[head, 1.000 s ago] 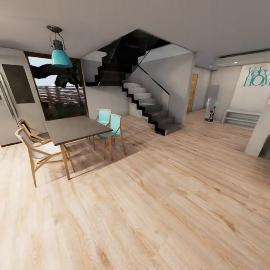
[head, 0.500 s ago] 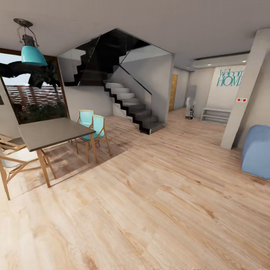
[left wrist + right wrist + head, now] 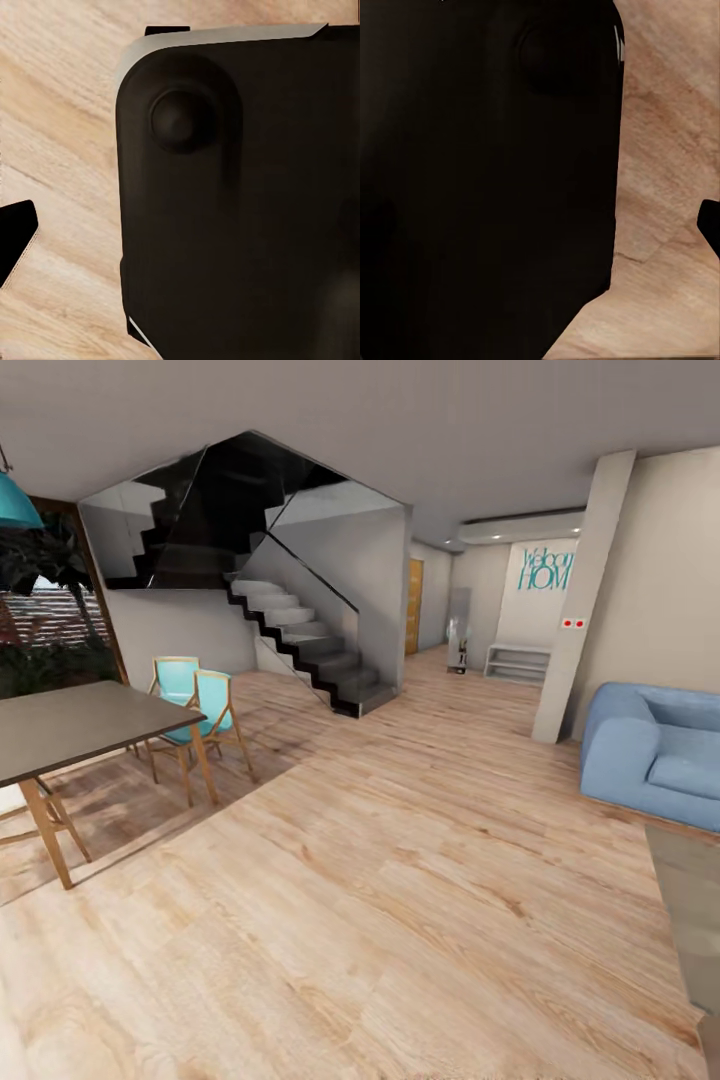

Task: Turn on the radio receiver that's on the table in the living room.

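I am rolling over light wood floor (image 3: 400,880) and the radio receiver is out of view. At the right edge of the head view a corner of the low table (image 3: 695,900) with a glossy grey-brown top comes in. Behind it stands the living room's blue sofa (image 3: 650,755). The left wrist view looks down at a dark part of my own body (image 3: 240,195) over the floor, with a small black tip (image 3: 15,240) at the edge. The right wrist view holds the same kind of dark body (image 3: 487,180) and a black tip (image 3: 709,225). Neither view tells how the jaws stand.
A dark dining table (image 3: 70,725) with wooden legs and turquoise chairs (image 3: 200,705) stands at the left. A black staircase (image 3: 300,640) rises at the back. A beige pillar (image 3: 580,600) stands left of the sofa, with a white shelf (image 3: 518,660) in the hallway beyond.
The whole view has swung to the right: dining table and stairs have slid leftward in the picture, and the sofa and the low table's corner have come in at the right.
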Robot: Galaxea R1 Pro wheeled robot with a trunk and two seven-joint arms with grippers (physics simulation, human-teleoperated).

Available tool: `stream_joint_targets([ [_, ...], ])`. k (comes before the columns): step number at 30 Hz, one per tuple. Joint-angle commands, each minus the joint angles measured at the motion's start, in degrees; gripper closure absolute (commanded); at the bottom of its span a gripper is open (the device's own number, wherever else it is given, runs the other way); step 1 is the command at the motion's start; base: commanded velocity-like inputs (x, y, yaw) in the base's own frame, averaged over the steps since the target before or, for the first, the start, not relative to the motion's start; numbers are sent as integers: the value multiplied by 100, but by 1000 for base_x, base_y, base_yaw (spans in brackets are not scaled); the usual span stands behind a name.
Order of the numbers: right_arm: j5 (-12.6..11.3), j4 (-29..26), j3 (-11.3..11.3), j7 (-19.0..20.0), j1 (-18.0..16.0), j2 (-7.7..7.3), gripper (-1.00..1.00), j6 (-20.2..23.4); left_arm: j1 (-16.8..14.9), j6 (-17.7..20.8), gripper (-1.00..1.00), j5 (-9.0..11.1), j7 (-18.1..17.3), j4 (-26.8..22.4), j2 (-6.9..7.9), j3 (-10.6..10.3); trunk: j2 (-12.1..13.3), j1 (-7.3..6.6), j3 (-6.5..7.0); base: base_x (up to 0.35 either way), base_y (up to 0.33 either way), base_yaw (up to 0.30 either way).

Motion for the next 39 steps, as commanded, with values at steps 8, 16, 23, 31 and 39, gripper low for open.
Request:
stream_joint_targets([
  [8, 0, 1, 0, -1, -1, 0, -100, 0, 0, 0, -100, 1, 0, 0, 0, -3, 0, 0, 0, 0, 0, -292],
  [16, 2, 1, 10, -1, -1, 0, -100, 4, 0, 0, -100, 4, 0, 0, 0, -1, 0, 0, 0, 0, 0, -144],
  [23, 45, 2, 49, -1, 0, 0, -100, 1, 0, 0, -100, 9, 0, 4, -27, 9, 0, 0, 0, 0, 0, -3],
  [31, 77, -2, 55, 7, 0, 0, -100, 1, 0, 0, -100, -10, 0, -77, -45, -4, 0, 0, 0, 0, 0, 0],
  [39, 86, 1, 56, 8, 0, 0, -100, 0, 0, 0, -100, -10, 0, -133, -67, 8, 0, 0, 0, 0, 0, 0],
])
